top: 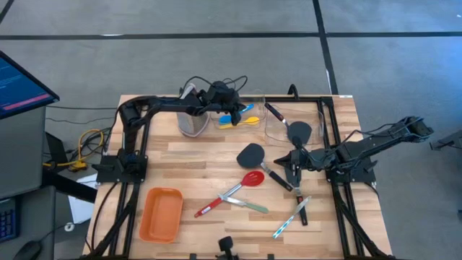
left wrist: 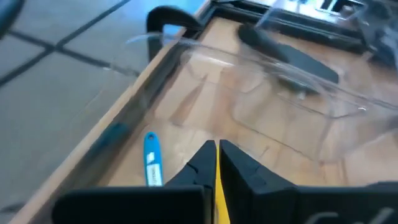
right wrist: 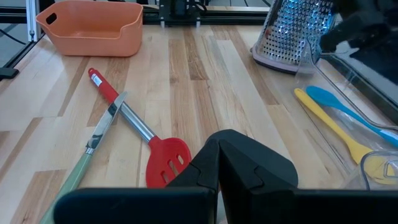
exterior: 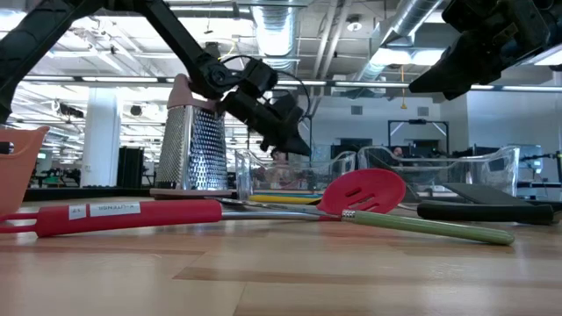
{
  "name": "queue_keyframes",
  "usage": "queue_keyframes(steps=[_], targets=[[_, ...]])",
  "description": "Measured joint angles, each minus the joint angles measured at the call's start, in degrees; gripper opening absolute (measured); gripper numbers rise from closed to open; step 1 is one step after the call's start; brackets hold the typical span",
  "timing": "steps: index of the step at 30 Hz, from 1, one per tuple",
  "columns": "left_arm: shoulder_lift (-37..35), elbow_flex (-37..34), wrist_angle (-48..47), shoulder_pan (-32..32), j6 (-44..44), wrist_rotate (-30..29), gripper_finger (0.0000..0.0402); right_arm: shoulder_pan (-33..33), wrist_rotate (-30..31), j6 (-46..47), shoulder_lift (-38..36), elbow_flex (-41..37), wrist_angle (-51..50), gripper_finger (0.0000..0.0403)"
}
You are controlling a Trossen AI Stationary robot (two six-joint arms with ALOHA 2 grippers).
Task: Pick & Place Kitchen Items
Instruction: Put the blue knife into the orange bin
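My left gripper [top: 232,108] is shut and hangs above a clear bin [top: 254,99] at the far edge. A yellow spoon [top: 244,121] and a blue spoon [right wrist: 348,112] lie flat on the bin's floor; a yellow strip [left wrist: 217,180] shows through the slit between my fingers. My right gripper [right wrist: 217,163], shut, hovers well above the table [exterior: 492,44] beside a black spatula [top: 251,153]. A green-handled tool rests across a red slotted spoon. Blue- and black-handled tools [top: 292,214] lie near the right front. A second black spatula [top: 298,132] sits in the right-hand bin.
A metal grater [top: 193,120] stands just left of the left gripper's bin. The orange tray [top: 160,214] sits at the near left. A second clear bin [top: 312,115] is by the far right edge. Bare wood lies between the tray and the grater.
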Motion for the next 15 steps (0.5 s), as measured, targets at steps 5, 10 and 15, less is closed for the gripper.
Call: queue_keyframes(steps=[5,10,15], targets=[[-4.05,0.0,-0.82,-1.79,3.1,0.01,0.0001,0.0,0.0,0.0,0.0,0.02,-0.02,0.0001],[-11.23,0.02,-8.0,-4.71,6.12,-0.01,0.0001,0.01,0.0,0.0,0.0,0.02,-0.01,0.0001],[-18.6,-0.4,-18.83,-9.59,9.01,-0.02,0.0001,0.01,0.0,0.0,0.0,0.02,-0.02,0.0001]])
